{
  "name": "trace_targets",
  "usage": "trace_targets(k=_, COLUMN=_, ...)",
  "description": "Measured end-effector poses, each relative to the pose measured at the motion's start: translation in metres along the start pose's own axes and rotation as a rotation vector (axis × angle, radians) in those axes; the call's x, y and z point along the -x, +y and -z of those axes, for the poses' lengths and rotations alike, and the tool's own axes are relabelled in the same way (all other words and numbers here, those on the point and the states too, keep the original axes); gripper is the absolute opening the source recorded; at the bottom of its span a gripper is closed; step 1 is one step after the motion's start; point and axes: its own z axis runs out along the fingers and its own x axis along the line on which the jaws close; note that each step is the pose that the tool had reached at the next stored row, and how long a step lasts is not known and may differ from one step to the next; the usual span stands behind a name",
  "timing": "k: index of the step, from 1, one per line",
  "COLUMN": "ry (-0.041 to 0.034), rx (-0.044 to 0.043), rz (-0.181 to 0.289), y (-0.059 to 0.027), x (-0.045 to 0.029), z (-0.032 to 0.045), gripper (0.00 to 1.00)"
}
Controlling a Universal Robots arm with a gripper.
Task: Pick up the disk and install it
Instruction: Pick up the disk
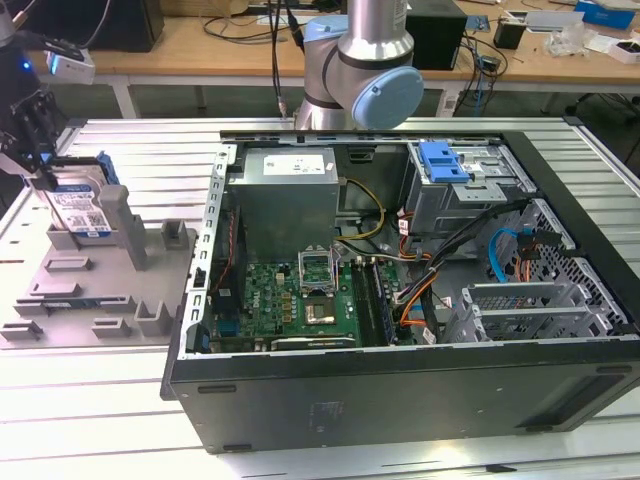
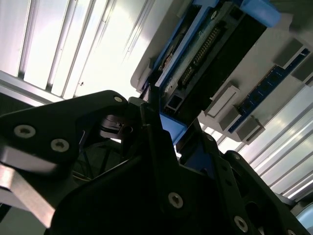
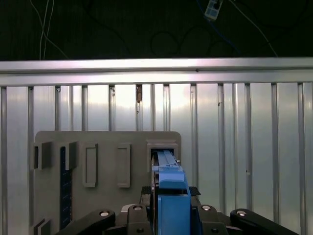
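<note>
Pick-up is being done: the disk [image 1: 80, 210], standing in the holder [image 1: 100, 292], is being clamped by the gripper [image 1: 42, 165]. A straight pull out is probably being called for.

A ribbed silver table [image 1: 100, 420] carries a flat grey tray [image 1: 85, 285] on the exterior view's left. An open black computer case [image 1: 400, 395] sits on the right.

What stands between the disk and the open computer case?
In the exterior view, the grey holder's upright posts stand between the disk and the computer case.
</note>
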Motion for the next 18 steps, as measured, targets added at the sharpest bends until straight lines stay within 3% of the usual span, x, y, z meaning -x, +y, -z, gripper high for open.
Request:
trace_targets(k=14, ry=0.0001, rx=0.0001, rz=0.0, y=0.0005, x=-0.0001, z=0.0181, gripper=0.37)
trace_targets(k=18, ry=0.0, rx=0.0001, rz=0.0, y=0.0008, x=-0.0002, z=0.0281, gripper=0.37)
